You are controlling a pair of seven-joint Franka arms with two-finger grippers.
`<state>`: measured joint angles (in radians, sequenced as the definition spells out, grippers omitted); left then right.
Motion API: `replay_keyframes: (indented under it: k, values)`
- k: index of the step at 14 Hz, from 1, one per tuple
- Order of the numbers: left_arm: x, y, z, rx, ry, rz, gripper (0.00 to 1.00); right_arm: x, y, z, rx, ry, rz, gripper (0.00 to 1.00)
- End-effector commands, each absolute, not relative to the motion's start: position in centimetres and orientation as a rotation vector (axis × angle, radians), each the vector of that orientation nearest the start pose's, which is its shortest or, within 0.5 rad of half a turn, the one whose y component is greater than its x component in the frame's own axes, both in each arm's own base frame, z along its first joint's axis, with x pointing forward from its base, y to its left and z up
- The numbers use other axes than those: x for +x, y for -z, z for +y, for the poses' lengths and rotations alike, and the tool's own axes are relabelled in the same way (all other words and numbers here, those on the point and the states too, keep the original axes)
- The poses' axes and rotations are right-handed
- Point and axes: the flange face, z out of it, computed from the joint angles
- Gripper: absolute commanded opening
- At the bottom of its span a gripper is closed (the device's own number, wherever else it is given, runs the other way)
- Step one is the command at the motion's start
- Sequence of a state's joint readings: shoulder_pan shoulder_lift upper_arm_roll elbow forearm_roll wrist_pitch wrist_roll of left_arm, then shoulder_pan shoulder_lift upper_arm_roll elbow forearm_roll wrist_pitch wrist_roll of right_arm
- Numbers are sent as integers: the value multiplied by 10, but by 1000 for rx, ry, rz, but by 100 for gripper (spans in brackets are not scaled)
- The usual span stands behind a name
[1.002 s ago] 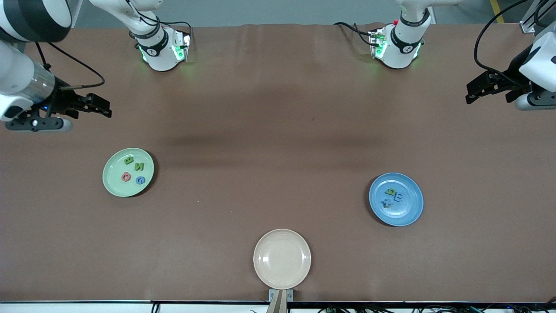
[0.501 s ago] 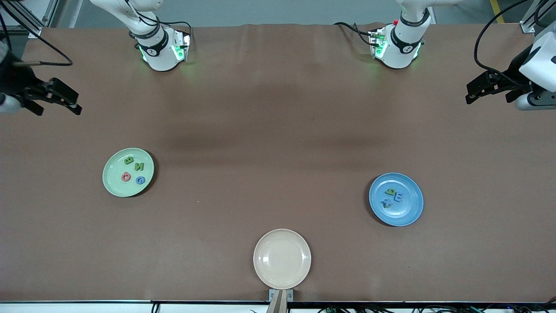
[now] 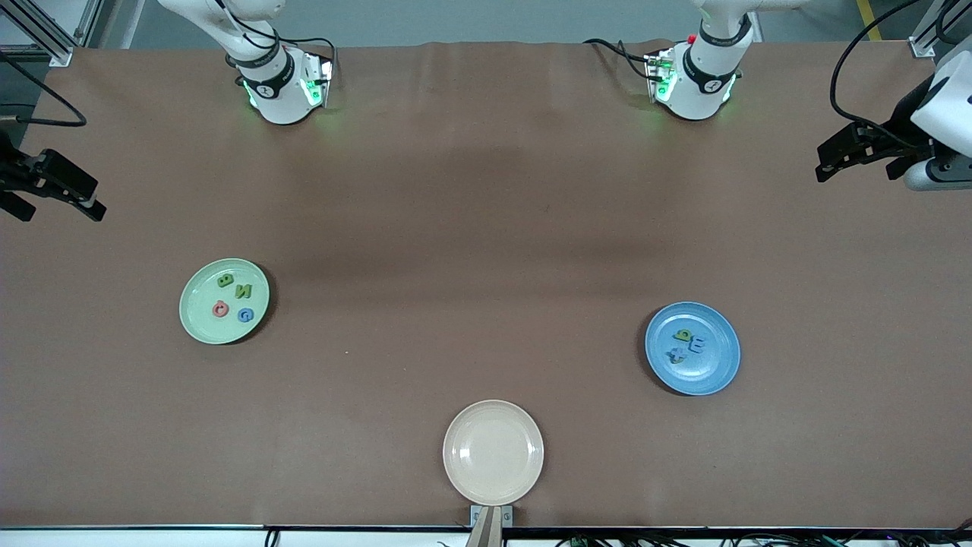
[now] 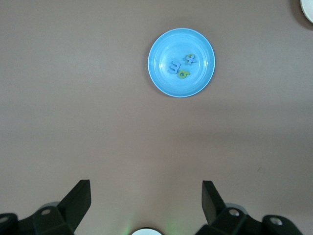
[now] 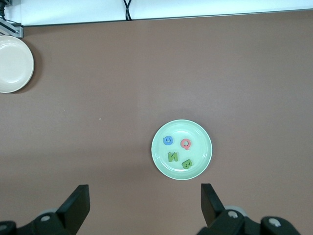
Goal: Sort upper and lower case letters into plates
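Brown matte cloth covers the surface (image 3: 486, 228), and three round shallow plates sit on it. Toward the right arm's end lies the pale mint green plate (image 3: 224, 301) holding four tiny chunky letters: a green one (image 3: 225, 280), a green N (image 3: 244, 290), a red one (image 3: 220, 308) and a blue G (image 3: 245, 314). Toward the left arm's end, slightly nearer the front camera, lies the medium blue plate (image 3: 692, 348); in it a green letter (image 3: 683, 335), a blue E (image 3: 696, 346) and two overlapping pieces — one green, one blue (image 3: 676, 355) — cluster together, touching or nearly so. An empty cream-beige plate (image 3: 493, 452) rests nearest the front camera, between the other two, close to the surface's edge.

Both arms are drawn well apart from the plates. The right pincer (image 3: 57, 199) hangs over the edge of the surface at the right arm's end, its fingers spread wide and holding nothing; its wrist view looks down on the mint plate. The left pincer (image 3: 862, 158) hangs over the edge at the left arm's end — fingers likewise spread, nothing between them.
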<state>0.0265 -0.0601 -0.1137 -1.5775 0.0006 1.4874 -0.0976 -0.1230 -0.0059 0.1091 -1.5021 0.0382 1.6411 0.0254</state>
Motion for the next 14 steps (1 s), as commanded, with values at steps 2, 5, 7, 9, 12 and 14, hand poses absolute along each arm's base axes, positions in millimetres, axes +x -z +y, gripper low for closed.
replay_keyframes:
  k: [2,5,7,9,12,14]
  values:
    - [526,-657,-46,-3130,11,-25,100,563,-675,-18,-3106,268,95,100]
    - [526,-656,-52,-3134,10,-87,100,562,-675,-25,-3107,268,117,100]
    - [528,-655,-52,-3133,13,-87,100,562,-675,-26,-3107,263,119,100]
    - [528,-655,-51,-3128,14,-92,100,562,-675,-26,-3107,266,119,100]
    - [528,-655,-52,-3129,14,-111,100,562,-675,-26,-3107,266,119,100]
    - [528,-656,-53,-3129,16,-109,100,562,-675,-26,-3108,266,119,100]
